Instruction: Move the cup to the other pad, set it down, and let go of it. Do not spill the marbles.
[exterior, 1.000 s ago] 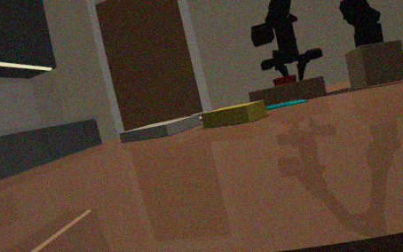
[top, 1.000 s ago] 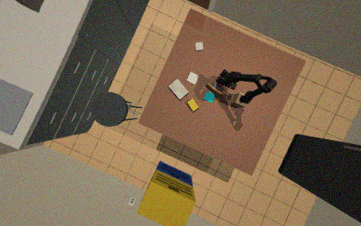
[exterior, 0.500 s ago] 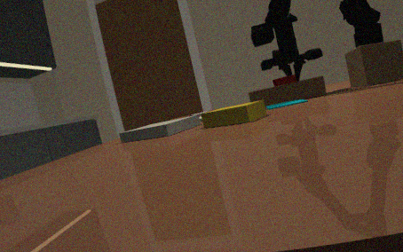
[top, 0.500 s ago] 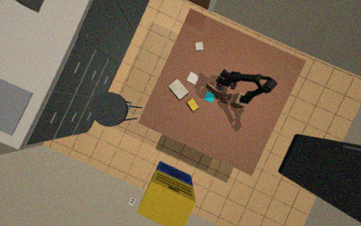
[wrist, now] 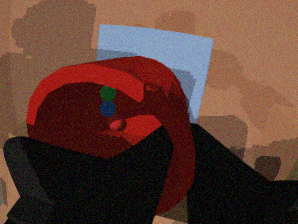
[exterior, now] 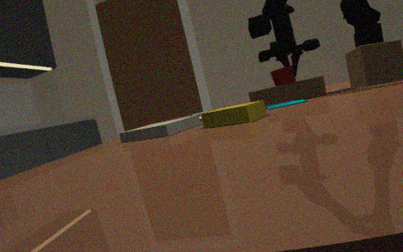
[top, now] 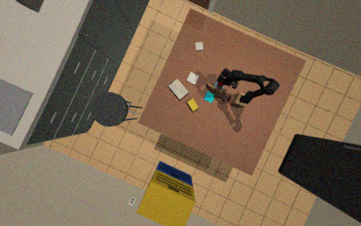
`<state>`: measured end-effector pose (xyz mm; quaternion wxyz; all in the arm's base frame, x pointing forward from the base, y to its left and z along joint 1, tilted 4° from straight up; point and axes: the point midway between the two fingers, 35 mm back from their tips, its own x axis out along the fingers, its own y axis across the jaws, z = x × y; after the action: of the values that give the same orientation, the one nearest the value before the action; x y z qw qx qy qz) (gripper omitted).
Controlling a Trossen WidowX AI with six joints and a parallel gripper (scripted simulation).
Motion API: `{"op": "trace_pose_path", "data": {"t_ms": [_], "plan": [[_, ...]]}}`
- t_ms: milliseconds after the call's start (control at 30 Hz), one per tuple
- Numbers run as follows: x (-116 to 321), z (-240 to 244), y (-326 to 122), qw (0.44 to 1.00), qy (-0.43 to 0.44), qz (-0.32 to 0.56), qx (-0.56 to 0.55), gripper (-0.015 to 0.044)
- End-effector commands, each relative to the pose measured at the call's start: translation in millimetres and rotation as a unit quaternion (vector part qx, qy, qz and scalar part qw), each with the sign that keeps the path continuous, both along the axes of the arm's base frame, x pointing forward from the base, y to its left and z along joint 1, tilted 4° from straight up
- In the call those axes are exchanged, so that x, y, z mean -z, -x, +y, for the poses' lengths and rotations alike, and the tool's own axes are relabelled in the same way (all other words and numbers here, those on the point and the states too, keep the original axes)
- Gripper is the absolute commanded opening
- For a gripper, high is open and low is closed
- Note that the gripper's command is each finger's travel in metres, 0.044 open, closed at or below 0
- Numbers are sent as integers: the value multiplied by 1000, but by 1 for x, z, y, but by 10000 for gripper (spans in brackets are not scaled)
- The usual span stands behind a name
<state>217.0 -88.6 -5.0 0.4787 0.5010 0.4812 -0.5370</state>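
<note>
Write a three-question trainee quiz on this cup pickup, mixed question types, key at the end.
1. True or false: the claw is shut on the red cup.
2. The pad behind the cup in the wrist view is: A) light blue B) yellow C) white.
3. Fill in: inside the cup, a green and a ____ marble show.

Key: 1 true. 2 A. 3 blue.
</note>
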Motion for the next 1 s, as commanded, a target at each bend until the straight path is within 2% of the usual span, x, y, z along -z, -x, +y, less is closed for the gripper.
{"op": "trace_pose_path", "data": {"t_ms": [0,233,967], "plan": [[-19,0,-3,1000,2,-3,0,0],[-46,2,-2,1000,2,-2,0,0],[-45,2,-2,1000,1,-2,-1,0]]}}
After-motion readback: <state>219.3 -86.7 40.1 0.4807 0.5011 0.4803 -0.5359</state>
